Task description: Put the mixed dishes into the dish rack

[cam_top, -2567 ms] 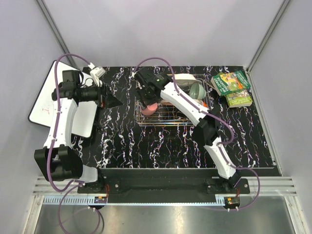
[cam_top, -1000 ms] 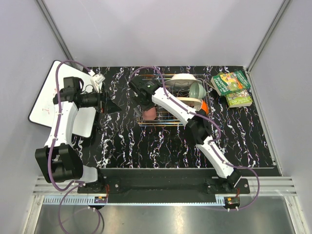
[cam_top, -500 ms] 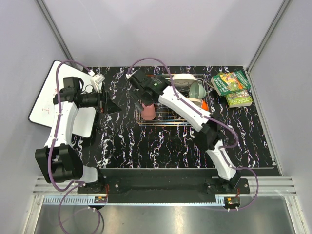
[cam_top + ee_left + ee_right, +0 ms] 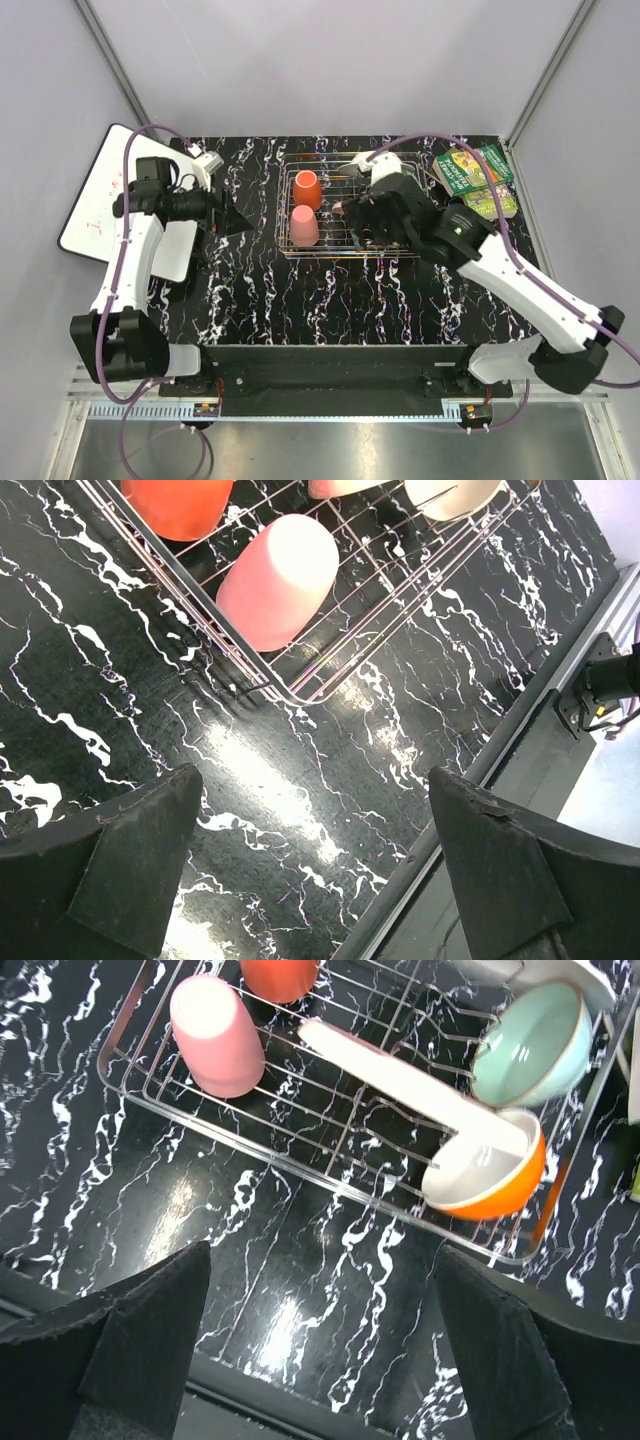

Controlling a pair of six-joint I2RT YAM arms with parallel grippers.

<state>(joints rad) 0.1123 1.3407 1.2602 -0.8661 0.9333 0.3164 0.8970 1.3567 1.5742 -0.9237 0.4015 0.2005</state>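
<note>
The dish rack stands at the back middle of the table. In it, at the left end, are the orange mug and the upside-down pink cup. My right gripper hovers open and empty over the rack's front middle. The right wrist view shows the rack, pink cup, orange mug, a plate on edge, the pale green bowl and the orange-and-white bowl. My left gripper is open and empty left of the rack. Its view shows the cup.
Green-covered books lie at the back right. A whiteboard lies beyond the table's left edge, under my left arm. The table's front rail shows in the left wrist view.
My right arm has let go of the pink cup, pulled back from the rack's left end and swung right. The orange mug is uncovered. My left arm has barely moved.
</note>
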